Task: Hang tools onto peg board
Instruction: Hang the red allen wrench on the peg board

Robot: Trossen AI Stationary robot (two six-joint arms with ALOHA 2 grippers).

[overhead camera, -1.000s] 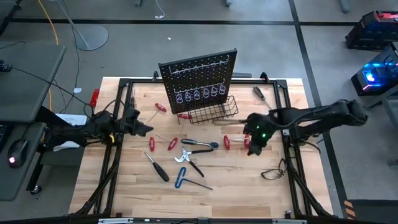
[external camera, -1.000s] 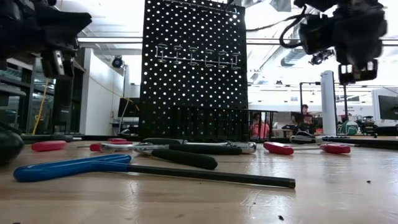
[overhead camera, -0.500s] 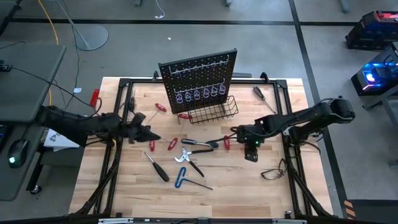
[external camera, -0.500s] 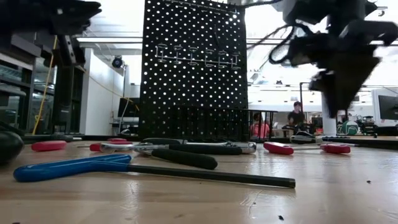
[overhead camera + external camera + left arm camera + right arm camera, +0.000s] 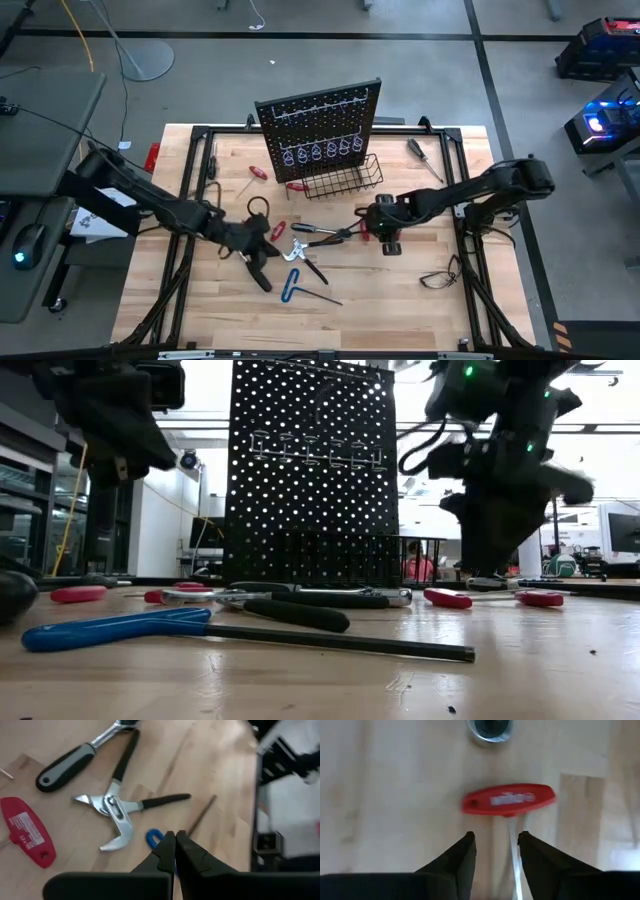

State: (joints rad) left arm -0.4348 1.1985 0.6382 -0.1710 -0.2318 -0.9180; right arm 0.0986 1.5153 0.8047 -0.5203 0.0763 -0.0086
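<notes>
1. Two grippers are working: the right gripper (image 5: 495,851) is hovering with fingers parted, empty, straddling the thin shaft of a red T-handle key (image 5: 508,800) lying flat on the table (image 5: 420,290).
2. The key is probably light and stiff; gripping its broad handle seems surest.
3. The left gripper (image 5: 175,851) is hanging clenched, empty, over the pliers (image 5: 117,810).

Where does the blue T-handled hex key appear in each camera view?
High view: blue T-handled hex key on the near table half, just in front of the pliers.
Low view: foreground, left.
Left wrist view: its blue end and dark shaft, beyond the left gripper's fingertips.
Right wrist view: not in it.
Shared landmark: the pliers, in the high and left wrist views.
</notes>
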